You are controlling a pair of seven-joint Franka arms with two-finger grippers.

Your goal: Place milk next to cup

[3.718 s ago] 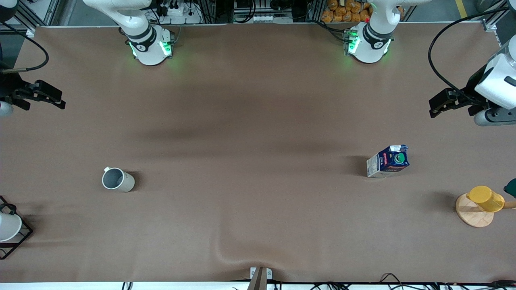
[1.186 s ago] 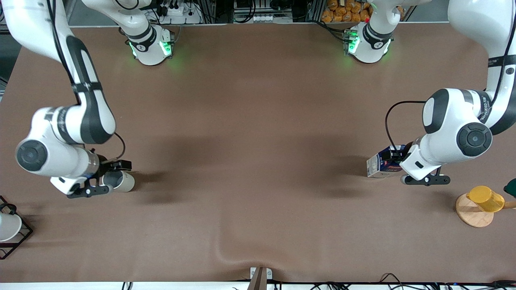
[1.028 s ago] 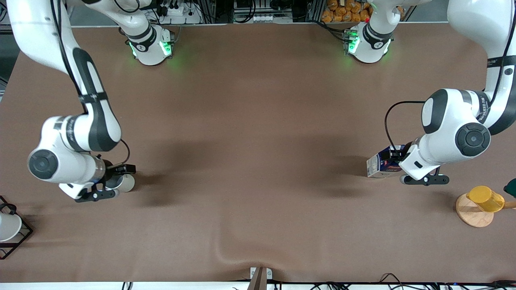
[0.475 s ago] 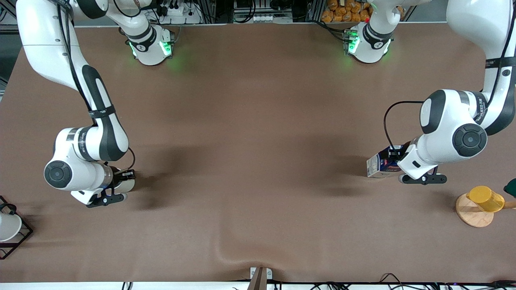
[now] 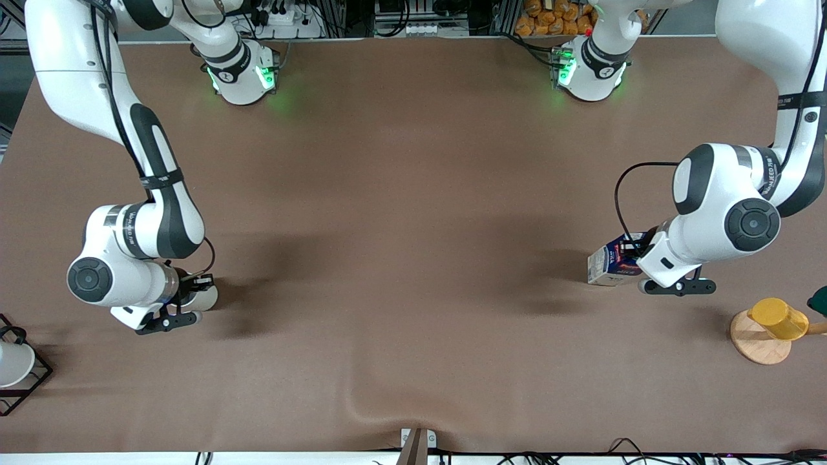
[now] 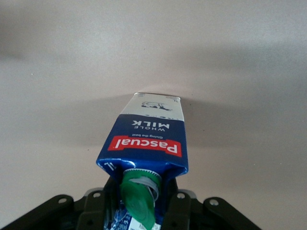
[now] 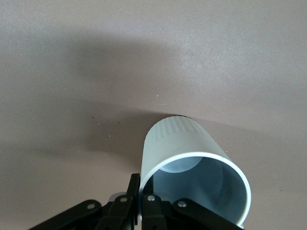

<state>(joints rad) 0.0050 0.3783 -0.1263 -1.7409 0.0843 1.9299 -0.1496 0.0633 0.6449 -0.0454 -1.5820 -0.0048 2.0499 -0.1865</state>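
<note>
The table point(image 5: 400, 258) is taken as the landmark, and things are listed from its camera edge toward the robot bases. Nearest that edge, at the right arm's end, a white cup point(image 5: 13, 363) is seen in a black wire rack point(image 5: 29, 381); at the left arm's end a yellow cup point(image 5: 780, 318) hangs on a wooden mug stand. Farther in, toward the right arm's end, the mug point(image 5: 201, 297) stands on the table, and its rim is pinched by the closed fingers of the right gripper point(image 7: 139, 199). Toward the left arm's end, slightly farther still, the milk carton point(image 5: 610, 263) stands on the table, well apart from the mug. Its gable top, by the green cap point(image 6: 139, 199), is between the closing fingers of the left gripper point(image 6: 141, 206).
</note>
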